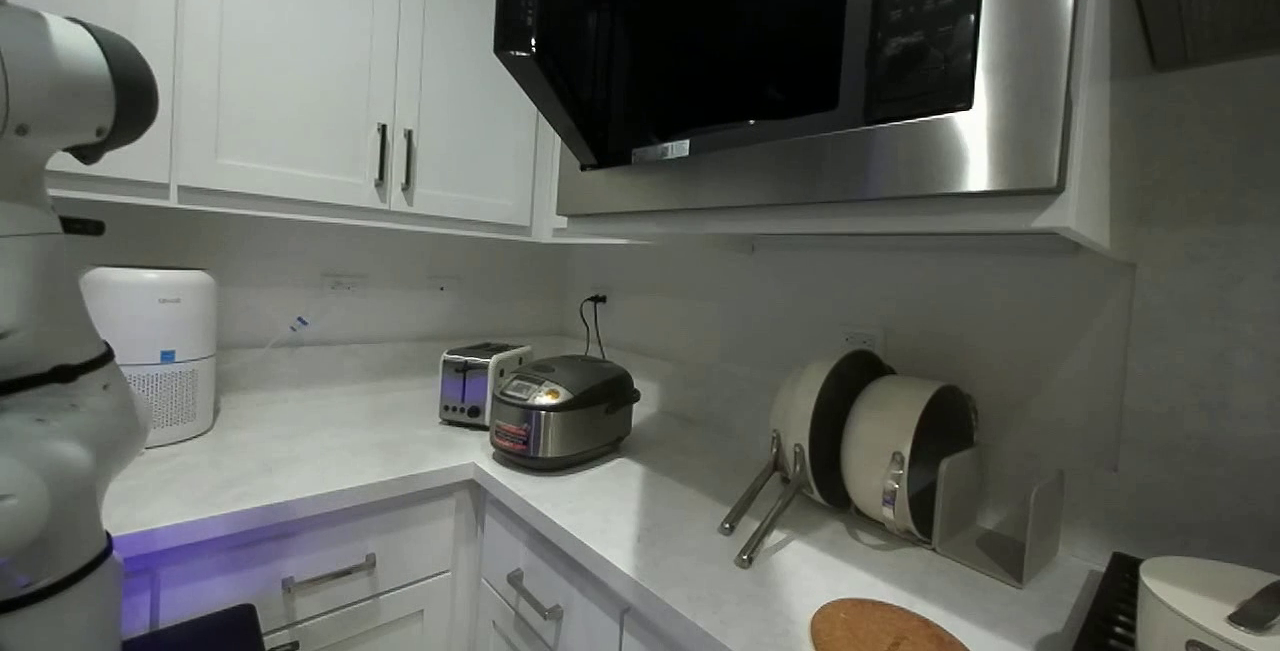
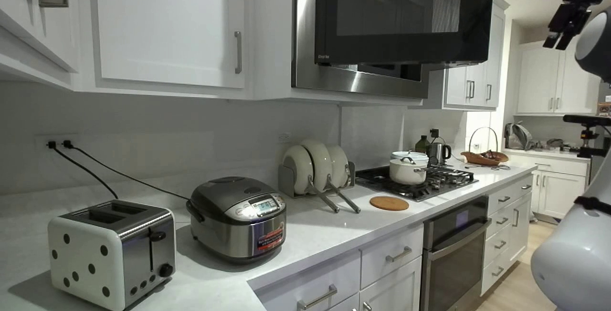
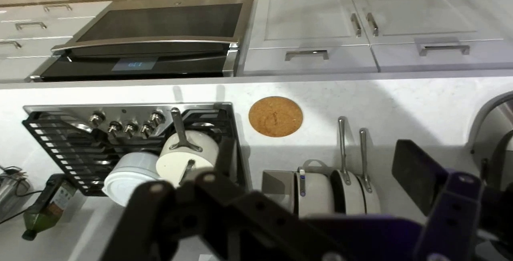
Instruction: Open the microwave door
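Observation:
The microwave (image 1: 1025,61) is mounted above the counter and also shows in an exterior view (image 2: 305,38). The microwave door (image 1: 552,61) stands swung out from the body, with the dark cavity (image 1: 740,41) visible behind it. Its glossy black front with the glass window (image 2: 401,12) faces the camera in an exterior view. My gripper (image 2: 557,42) is apart from the door, out in the room to its right in that view. In the wrist view my gripper (image 3: 316,148) has its fingers spread wide with nothing between them. The microwave is out of view there.
Below are a rice cooker (image 1: 565,411), a toaster (image 1: 480,381), pans (image 1: 900,451) in a rack, a cork mat (image 3: 275,116) and a stove (image 2: 453,177) with a white pot (image 2: 407,170). White cabinets (image 1: 290,71) adjoin the microwave. An air purifier (image 1: 165,361) stands near the arm.

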{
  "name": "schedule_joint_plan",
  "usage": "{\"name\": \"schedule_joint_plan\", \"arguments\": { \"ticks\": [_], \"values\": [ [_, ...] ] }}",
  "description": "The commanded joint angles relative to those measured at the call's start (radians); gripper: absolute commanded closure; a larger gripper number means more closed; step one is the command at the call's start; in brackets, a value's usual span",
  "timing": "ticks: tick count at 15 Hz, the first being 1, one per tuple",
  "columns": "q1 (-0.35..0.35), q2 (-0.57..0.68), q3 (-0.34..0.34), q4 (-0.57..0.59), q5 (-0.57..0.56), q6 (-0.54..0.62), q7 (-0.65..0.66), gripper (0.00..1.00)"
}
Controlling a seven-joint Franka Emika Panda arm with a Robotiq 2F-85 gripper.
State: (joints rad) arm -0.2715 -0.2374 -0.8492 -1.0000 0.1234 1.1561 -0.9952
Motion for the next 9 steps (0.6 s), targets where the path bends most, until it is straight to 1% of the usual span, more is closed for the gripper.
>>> {"name": "schedule_joint_plan", "arguments": {
  "ticks": [1, 4, 7, 9],
  "values": [
    [0.060, -0.055, -0.054, 0.021, 0.010, -0.100, -0.053, 0.00],
    [0.132, -0.123, -0.115, 0.004, 0.028, -0.151, -0.090, 0.00],
    [0.224, -0.228, -0.175, -0.040, 0.055, -0.158, -0.136, 0.00],
    [0.295, -0.288, -0.231, -0.057, 0.067, -0.171, -0.143, 0.00]
  ]
}}
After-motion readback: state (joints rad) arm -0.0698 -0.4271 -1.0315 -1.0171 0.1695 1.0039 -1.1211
